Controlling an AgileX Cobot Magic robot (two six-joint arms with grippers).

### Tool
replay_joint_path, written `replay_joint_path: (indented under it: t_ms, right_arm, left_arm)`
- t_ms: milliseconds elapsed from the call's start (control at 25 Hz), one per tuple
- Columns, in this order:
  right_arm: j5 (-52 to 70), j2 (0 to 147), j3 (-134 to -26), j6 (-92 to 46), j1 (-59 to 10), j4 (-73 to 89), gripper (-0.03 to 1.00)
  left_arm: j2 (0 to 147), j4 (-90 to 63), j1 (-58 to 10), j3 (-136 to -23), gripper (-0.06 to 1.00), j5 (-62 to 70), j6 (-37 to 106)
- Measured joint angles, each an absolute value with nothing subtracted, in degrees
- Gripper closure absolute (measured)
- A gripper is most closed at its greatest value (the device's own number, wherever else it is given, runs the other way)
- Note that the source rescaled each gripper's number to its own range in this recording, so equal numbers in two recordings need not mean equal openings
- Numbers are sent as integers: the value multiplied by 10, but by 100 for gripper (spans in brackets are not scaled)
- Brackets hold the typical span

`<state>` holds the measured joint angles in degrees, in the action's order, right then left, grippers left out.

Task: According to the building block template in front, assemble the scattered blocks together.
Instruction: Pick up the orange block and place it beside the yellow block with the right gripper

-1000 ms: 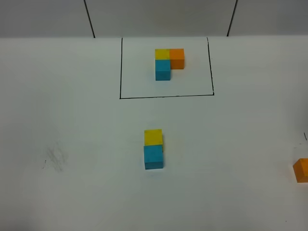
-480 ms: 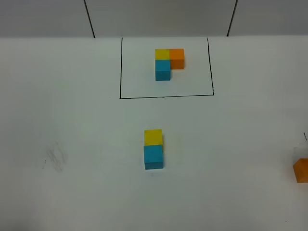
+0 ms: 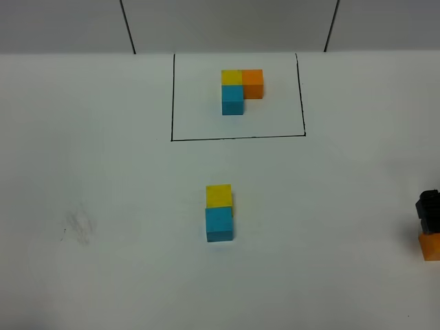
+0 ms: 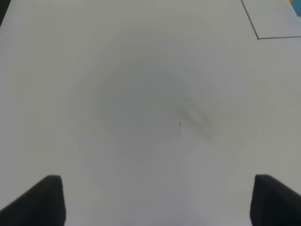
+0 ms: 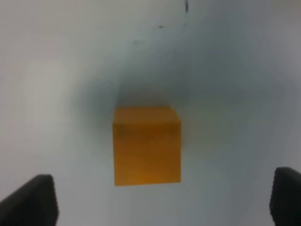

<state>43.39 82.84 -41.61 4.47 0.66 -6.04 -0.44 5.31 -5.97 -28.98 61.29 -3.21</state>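
Note:
The building block template (image 3: 172, 96) is a black-outlined rectangle at the far middle of the table, framing a joined yellow, orange and blue L (image 3: 237, 89). Of the scattered blocks, the yellow cube (image 3: 218, 195) and the sky blue cube (image 3: 219, 224) sit touching at the table's middle, with the blue one nearer. The orange cube (image 3: 430, 246) lies alone at the right edge. My right gripper (image 3: 428, 212) hovers just over it. In the right wrist view it is open (image 5: 160, 202), with the orange cube (image 5: 147, 146) ahead between its fingers. My left gripper (image 4: 160, 202) is open and empty over bare table.
A faint grey smudge (image 3: 79, 225) marks the white table at the left; it also shows in the left wrist view (image 4: 197, 120). A corner of the template's black line (image 4: 256, 30) shows in the left wrist view. The table's far edge meets a grey wall.
My right gripper has come into the exterior view at the right edge, just beyond the orange cube. The cubes have not moved.

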Motion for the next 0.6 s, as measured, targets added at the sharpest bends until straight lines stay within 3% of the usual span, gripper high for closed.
replay_joint_path:
  t_ms: [480,600]
  right_arm:
    - [309,914,-368,59,7,-61,13]
    - [303,935,-368,59,7,-61,18]
  left_arm:
    - [-4,53,-60,-290,27,613,-32]
    - [-4,53,-60,-290,27,613,-32]
